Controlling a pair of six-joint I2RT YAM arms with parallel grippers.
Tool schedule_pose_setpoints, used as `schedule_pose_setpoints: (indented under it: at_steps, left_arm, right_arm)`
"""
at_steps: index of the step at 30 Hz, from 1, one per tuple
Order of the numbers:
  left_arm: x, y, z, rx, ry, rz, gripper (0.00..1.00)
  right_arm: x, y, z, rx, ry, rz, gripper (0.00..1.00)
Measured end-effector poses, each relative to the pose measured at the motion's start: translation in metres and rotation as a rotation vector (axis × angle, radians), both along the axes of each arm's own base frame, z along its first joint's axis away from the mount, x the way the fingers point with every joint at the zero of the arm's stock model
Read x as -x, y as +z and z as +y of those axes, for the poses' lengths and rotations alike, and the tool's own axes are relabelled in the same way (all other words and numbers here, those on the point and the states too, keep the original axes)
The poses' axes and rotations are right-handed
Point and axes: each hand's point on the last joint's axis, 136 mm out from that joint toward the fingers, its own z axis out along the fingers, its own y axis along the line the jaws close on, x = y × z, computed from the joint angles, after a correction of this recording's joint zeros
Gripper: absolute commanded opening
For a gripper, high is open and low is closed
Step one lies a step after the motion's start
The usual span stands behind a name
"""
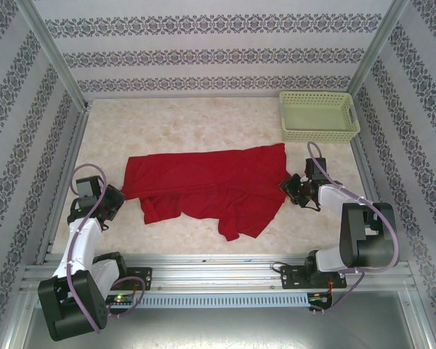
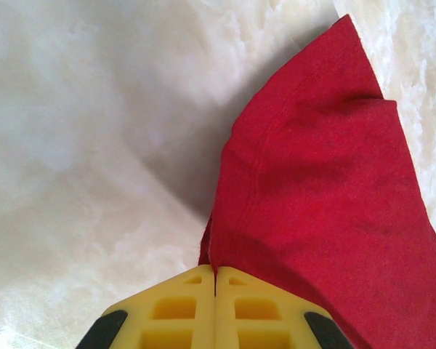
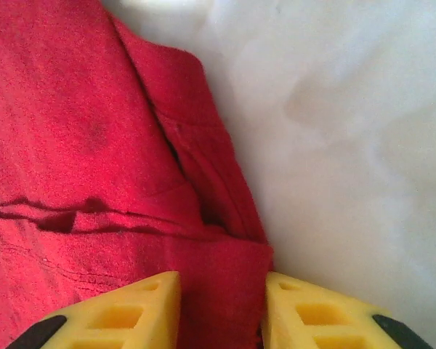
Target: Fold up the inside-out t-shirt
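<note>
Between patterned walls (image 1: 203, 54), marbled table (image 1: 189, 127) under t-shirt (image 1: 218, 182).

Bright, even light — soft shadows, wrist views blurry.

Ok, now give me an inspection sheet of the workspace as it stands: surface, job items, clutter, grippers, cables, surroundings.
Surface: pale marbled table, bare around the cloth.
Job's things: red t-shirt spread mid-table, rumpled, not yet folded.
Clutter: pale green basket at the far right corner, apart from the shirt, looks empty.
Grippers: left gripper shut on the shirt's left edge; right gripper open, fingers straddling the shirt's right edge.
Cables: cables looped at both arms, off the cloth.
Surroundings: patterned walls, metal frame rails.
</note>
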Motion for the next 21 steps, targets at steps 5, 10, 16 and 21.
schedule_pose_setpoints:
  at_steps: [5, 10, 16, 21]
  left_arm:
    - [0.0, 0.0, 0.0, 0.0, 0.0, 0.001, 0.0]
    - [0.0, -0.001, 0.0, 0.002, 0.0, 0.006, 0.0]
    - [-0.002, 0.003, 0.001, -0.002, -0.001, -0.003, 0.0]
    - [-0.004, 0.006, 0.001, -0.006, -0.003, -0.012, 0.0]
  right_arm:
    - [-0.021, 0.015, -0.01, 0.079, 0.004, -0.056, 0.16]
    - [-0.039, 0.023, -0.015, 0.137, 0.037, -0.094, 0.05]
    - [-0.043, 0.016, -0.011, 0.143, 0.081, -0.074, 0.15]
    - [-0.037, 0.021, -0.019, 0.202, 0.084, -0.055, 0.35]
